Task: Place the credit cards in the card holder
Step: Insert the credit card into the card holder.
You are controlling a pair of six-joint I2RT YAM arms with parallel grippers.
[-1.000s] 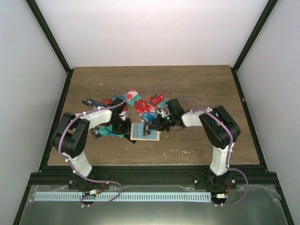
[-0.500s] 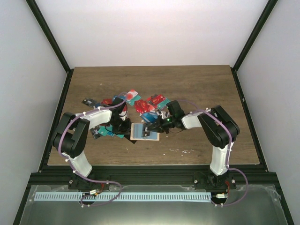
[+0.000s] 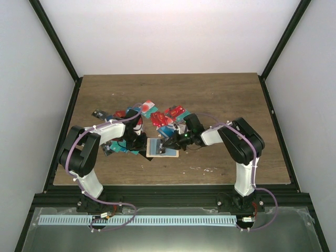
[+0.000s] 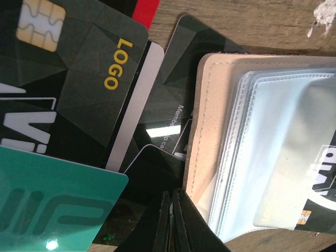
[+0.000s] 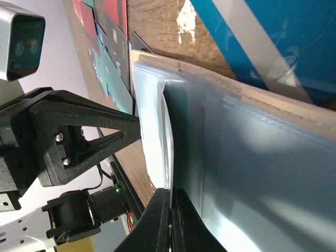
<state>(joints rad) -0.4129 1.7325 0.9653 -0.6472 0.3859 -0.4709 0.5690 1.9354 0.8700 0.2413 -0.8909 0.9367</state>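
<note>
Overhead, the credit cards (image 3: 157,116) lie in a loose heap on the wooden table (image 3: 220,100), just behind the card holder (image 3: 161,148), which lies open and flat near the middle of the board. The left gripper (image 3: 140,143) sits low at the holder's left edge. The right gripper (image 3: 171,142) reaches in over its right half. From this height neither pair of jaws can be judged.

Seen from the left wrist, the left gripper's fingers are pressed tight together with nothing visible between them, their tips right against the holder's stitched tan edge. The clear sleeves (image 4: 273,136) fan out inside the holder, and a card with a chip shows through the lowest one. A black card (image 4: 79,68) marked LOGO and a teal card (image 4: 47,205) lie overlapped just beside the holder.

Seen from the right wrist, the right gripper's fingers are likewise clenched, their tips at the edge of a raised clear sleeve. Whether a sleeve leaf is pinched between them cannot be told. A blue card (image 5: 273,37) lies on the table against the holder's far edge.
</note>
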